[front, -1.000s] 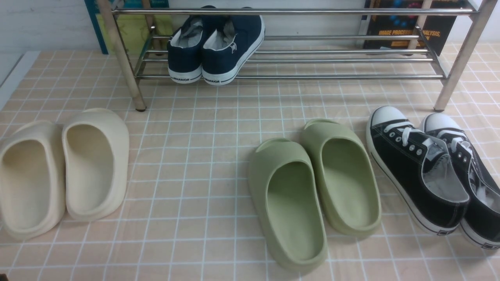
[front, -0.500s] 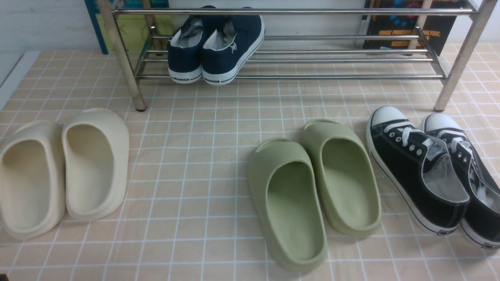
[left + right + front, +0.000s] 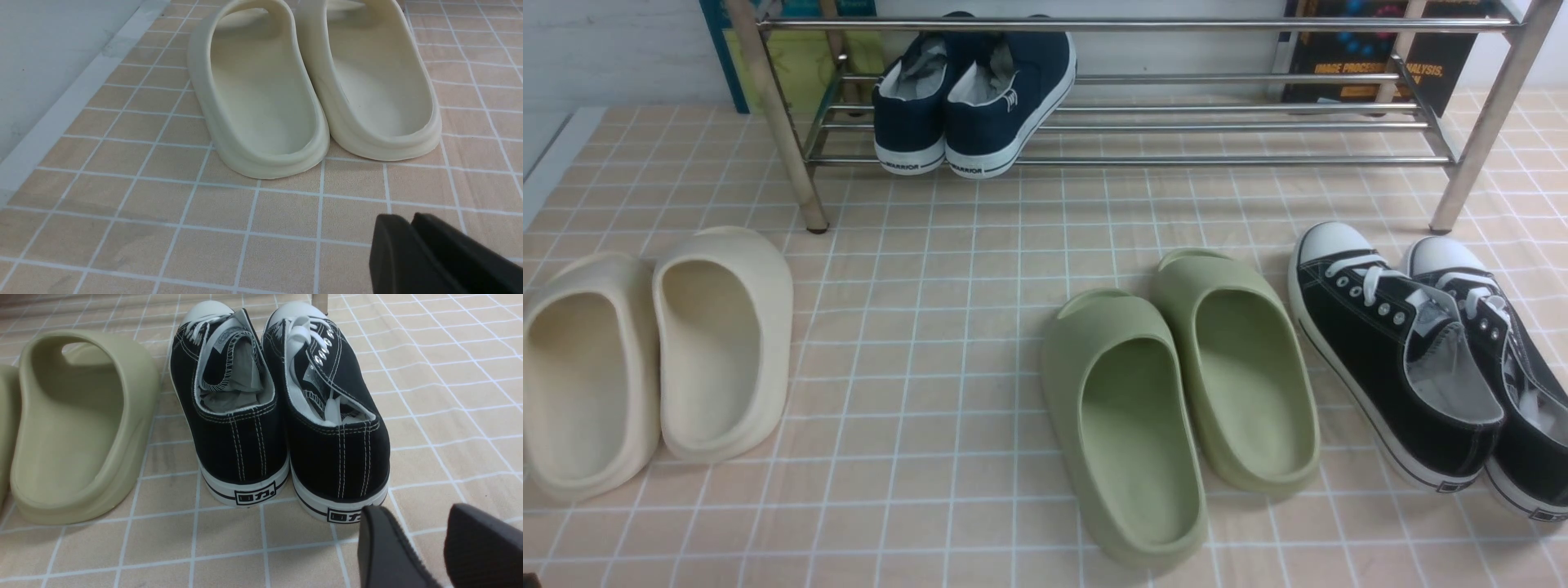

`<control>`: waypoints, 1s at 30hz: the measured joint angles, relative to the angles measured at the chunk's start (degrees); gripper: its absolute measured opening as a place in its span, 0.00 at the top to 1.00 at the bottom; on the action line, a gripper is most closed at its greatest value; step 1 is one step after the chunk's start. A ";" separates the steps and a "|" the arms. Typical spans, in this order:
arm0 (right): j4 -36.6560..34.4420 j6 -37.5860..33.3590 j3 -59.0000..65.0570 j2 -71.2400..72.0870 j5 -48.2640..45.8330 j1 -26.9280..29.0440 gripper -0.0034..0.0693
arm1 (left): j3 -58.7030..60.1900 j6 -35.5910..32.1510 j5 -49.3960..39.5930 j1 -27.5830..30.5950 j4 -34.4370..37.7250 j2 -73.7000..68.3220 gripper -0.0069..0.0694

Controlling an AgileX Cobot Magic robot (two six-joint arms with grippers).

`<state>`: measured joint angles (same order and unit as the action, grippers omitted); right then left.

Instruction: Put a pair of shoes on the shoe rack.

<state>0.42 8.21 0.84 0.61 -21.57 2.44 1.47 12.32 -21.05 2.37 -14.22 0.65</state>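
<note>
From where I sit, the widest thing in the front view is the shoe rack [image 3: 1225, 126], its chrome bars running between slanted legs across the back of the tiled mat [image 3: 947, 343]. On its lower tier, toward the rack's left end, the pair of shoes [image 3: 972, 98] sits side by side, heels toward me, white soles resting on the bars; the shoe nearer the middle looks tilted, leaning on its partner. I judge the placing itself done: both navy shoes are on the rack and neither arm reaches into the front view. Down on the mat, well apart from the rack, lie the cream slides [image 3: 654, 359] on my left, the green slides [image 3: 1176, 392] near the middle, and the black lace-up sneakers [image 3: 1421, 359] on my right, all untouched as far as I can see. The left gripper [image 3: 412, 222] hangs near the heels of the cream slides with its two pads pressed together and nothing between them. The right gripper [image 3: 412, 516] hangs just behind the sneakers' heels with its pads spread, a clear gap between them, holding nothing. What remains, as I read it, is little: perhaps settling the arms at rest, and possibly straightening the leaning shoe if a tidier pair is wanted.
</note>
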 joint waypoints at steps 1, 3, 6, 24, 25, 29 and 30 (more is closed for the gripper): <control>0.00 0.00 0.00 0.00 0.00 0.00 0.62 | 0.00 0.00 0.00 0.00 0.00 0.00 0.80; 0.00 0.00 0.00 0.00 0.00 0.00 0.62 | 0.00 0.00 0.00 0.00 0.00 0.00 0.79; 0.00 0.00 0.00 0.00 0.00 0.00 0.62 | 0.00 0.00 0.00 0.00 -0.46 0.00 0.79; -0.05 0.00 0.00 0.00 0.00 0.00 0.62 | 0.00 0.00 -0.42 0.00 -5.74 0.00 0.77; -0.05 0.00 0.00 0.00 0.00 0.00 0.62 | 0.00 0.00 -0.42 0.00 -5.79 0.00 0.77; -0.05 0.00 0.00 0.00 0.00 0.00 0.62 | 0.00 0.00 -0.42 0.00 -5.78 0.00 0.76; -0.05 0.00 0.00 0.00 0.00 0.00 0.62 | 0.00 0.00 -0.42 0.00 -5.78 0.00 0.76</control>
<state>0.37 8.21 0.84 0.61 -21.57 2.44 1.47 12.32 -21.47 2.37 -20.00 0.65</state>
